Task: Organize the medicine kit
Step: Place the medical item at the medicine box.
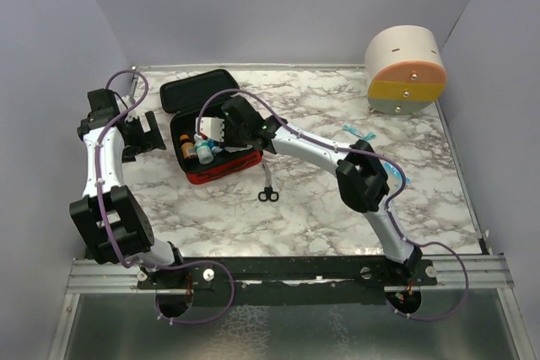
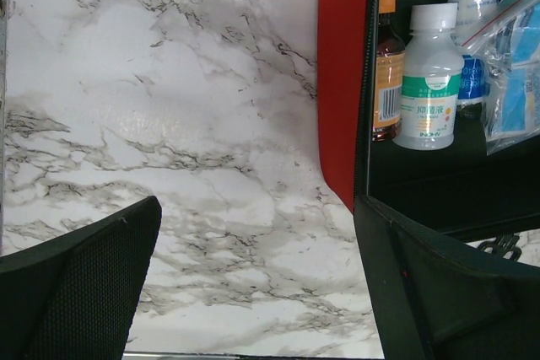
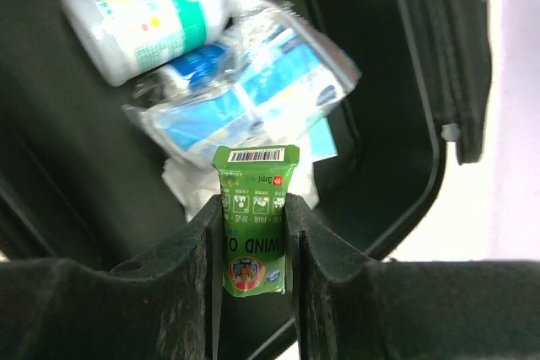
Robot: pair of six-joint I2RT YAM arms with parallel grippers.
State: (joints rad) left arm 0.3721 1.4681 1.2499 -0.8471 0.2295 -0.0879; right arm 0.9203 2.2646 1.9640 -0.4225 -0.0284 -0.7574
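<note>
The medicine kit (image 1: 226, 171), a red zippered case with a black inside, lies open at the table's back left, its lid (image 1: 198, 90) flat behind it. In it lie a white bottle (image 3: 152, 18), a brown bottle (image 2: 386, 65) and clear bags of blue-and-white packets (image 3: 245, 99). My right gripper (image 3: 253, 201) hangs over the kit's inside, shut on a small green packet (image 3: 255, 173) with a barcode at its top end. My left gripper (image 2: 253, 233) stands open and empty over bare marble just left of the kit's red wall (image 2: 342, 82).
Small black scissors (image 1: 268, 195) lie on the marble in front of the kit. A round cream, orange, yellow and grey drawer container (image 1: 405, 69) stands at the back right. A teal item (image 1: 359, 134) lies near the right arm. Grey walls enclose the table.
</note>
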